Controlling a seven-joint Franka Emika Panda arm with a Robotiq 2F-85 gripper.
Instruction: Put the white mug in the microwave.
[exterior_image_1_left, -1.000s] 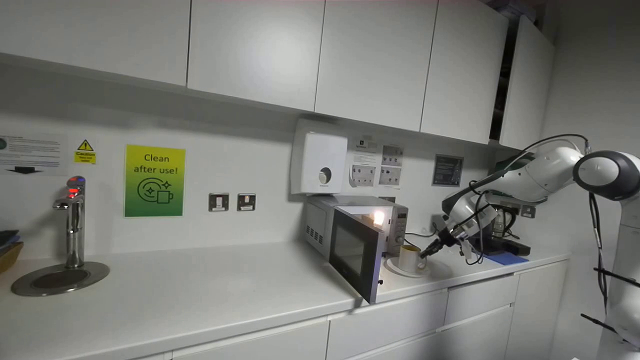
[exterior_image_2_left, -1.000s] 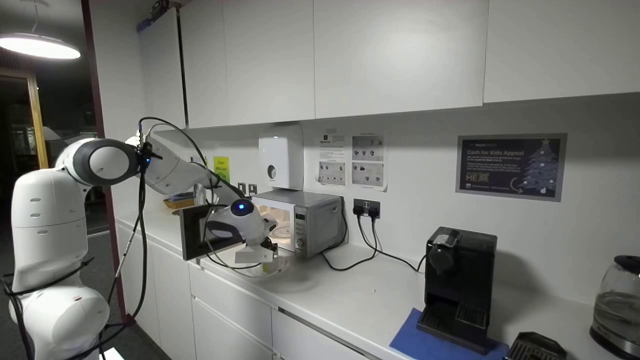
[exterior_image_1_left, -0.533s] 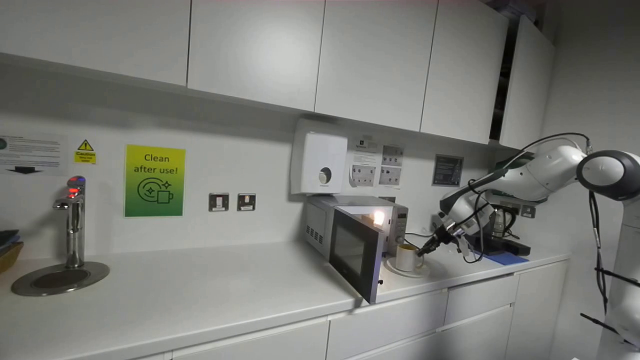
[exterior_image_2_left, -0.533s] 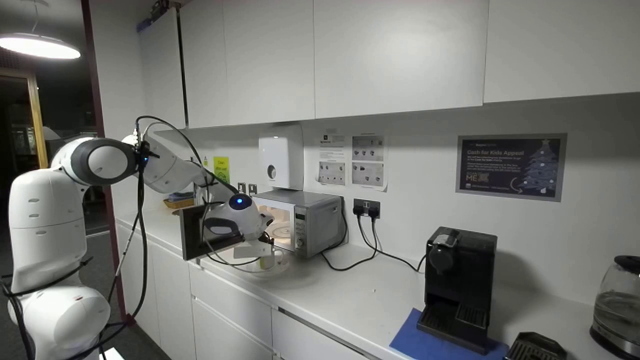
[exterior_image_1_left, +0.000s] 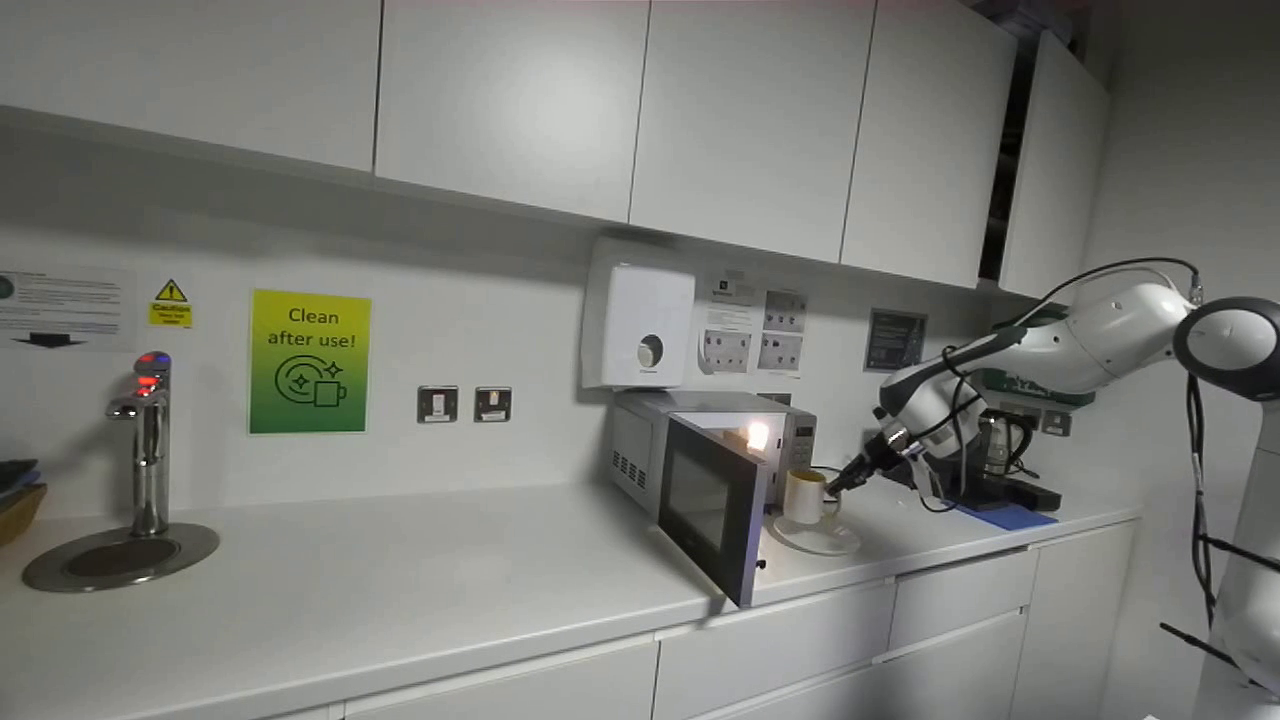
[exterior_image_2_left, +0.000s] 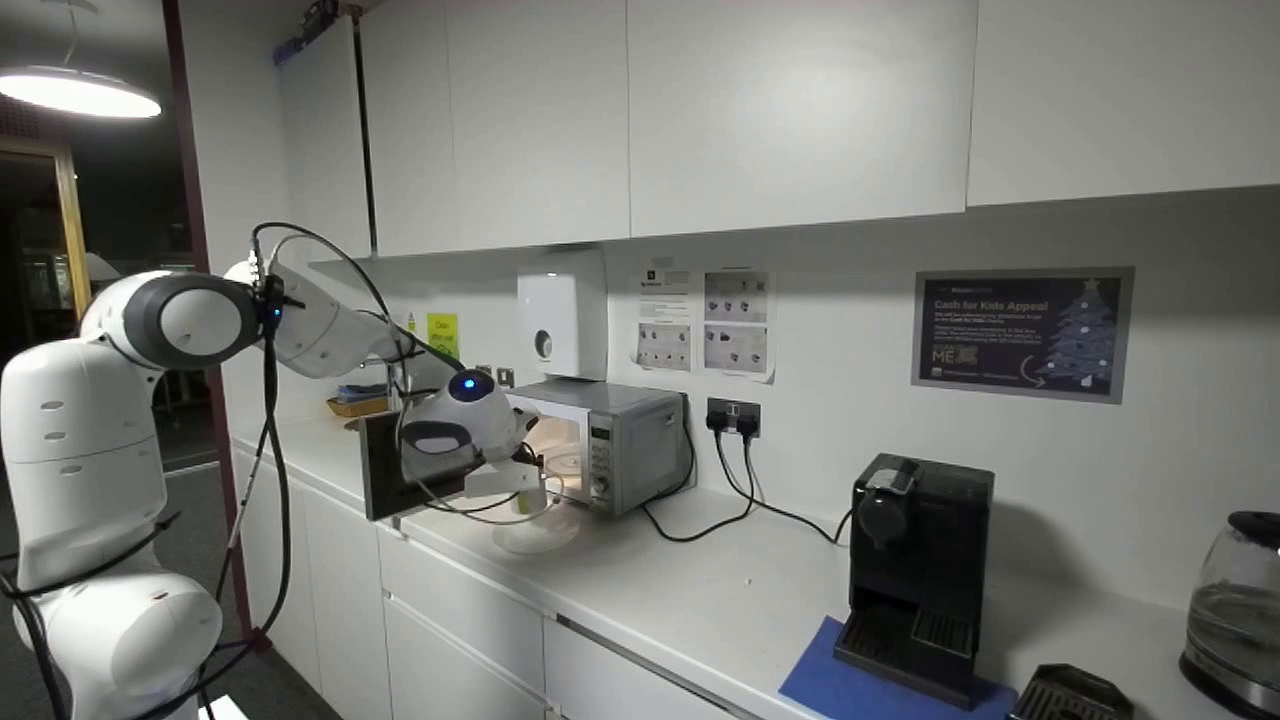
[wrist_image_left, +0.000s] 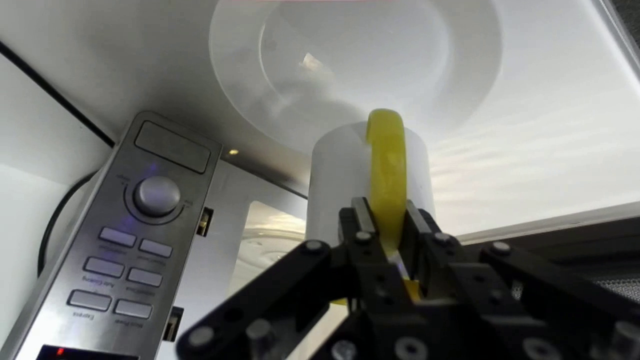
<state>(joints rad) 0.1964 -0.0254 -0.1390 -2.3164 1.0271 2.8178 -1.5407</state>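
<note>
The white mug (exterior_image_1_left: 804, 498) has a yellow inside and a yellow handle. My gripper (exterior_image_1_left: 835, 488) is shut on the handle, one finger on each side of it, as the wrist view (wrist_image_left: 386, 212) shows. The mug (wrist_image_left: 336, 165) hangs roughly upright just above a white plate (exterior_image_1_left: 815, 546), clear of it, in front of the microwave's opening. In an exterior view my wrist hides most of the mug (exterior_image_2_left: 540, 500). The microwave (exterior_image_2_left: 645, 455) stands against the wall with its door (exterior_image_1_left: 705, 505) open and its inside lit. Its turntable (exterior_image_2_left: 563, 462) shows inside.
The open door juts out over the counter's front edge beside the mug. The microwave's control panel (wrist_image_left: 120, 240) is close by in the wrist view. A white wall box (exterior_image_1_left: 640, 325) hangs above the microwave. A black coffee machine (exterior_image_2_left: 920, 575) and glass jug (exterior_image_2_left: 1240, 610) stand farther along.
My gripper has raised the mug off the plate and moved it slightly towards the microwave. The arm's elbow has shifted back a little. The plate and the door have not moved.
</note>
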